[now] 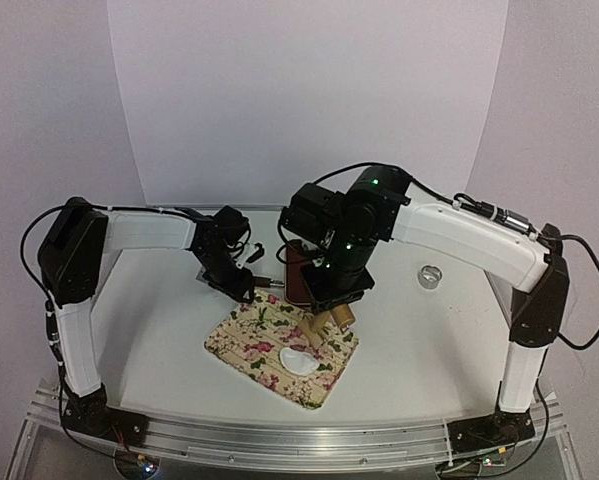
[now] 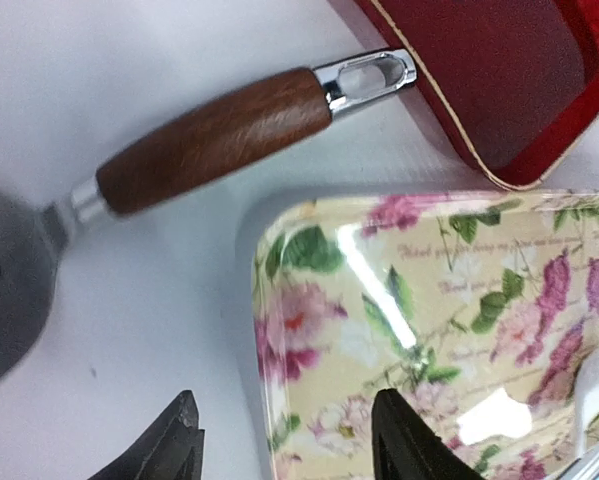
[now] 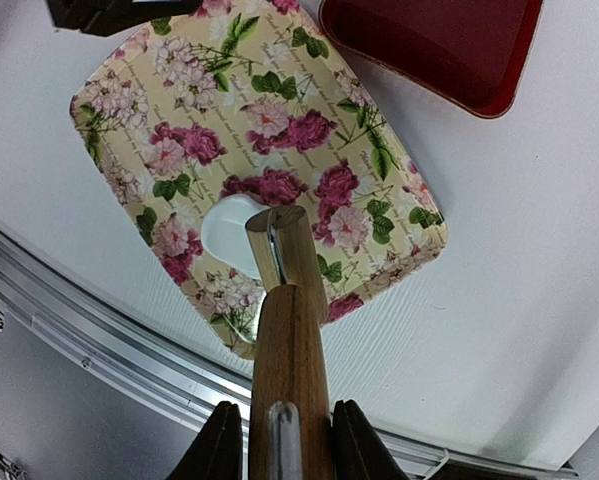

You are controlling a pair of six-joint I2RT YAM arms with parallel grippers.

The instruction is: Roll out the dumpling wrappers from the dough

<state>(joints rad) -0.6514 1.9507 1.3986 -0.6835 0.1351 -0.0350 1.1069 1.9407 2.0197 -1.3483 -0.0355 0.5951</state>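
A flat, roughly round white piece of dough (image 1: pixel 297 360) (image 3: pixel 227 230) lies on the floral tray (image 1: pixel 259 335) (image 3: pixel 179 100) (image 2: pixel 449 300), near its front edge. Dumpling wrappers apart from it are out of view. My right gripper (image 1: pixel 331 305) (image 3: pixel 287 420) is shut on the wooden handle of a rolling pin (image 3: pixel 289 350). Its roller end (image 3: pixel 284 245) hangs just over the right edge of the dough. My left gripper (image 1: pixel 244 290) (image 2: pixel 289 440) is open with nothing between its fingers, above the tray's back left corner.
A spatula with a brown wooden handle (image 2: pixel 214 140) lies on the table behind the floral tray. A red tray (image 1: pixel 295 272) (image 2: pixel 499 80) (image 3: pixel 429 50) sits at the back. A shiny metal ring (image 1: pixel 431 275) stands to the right.
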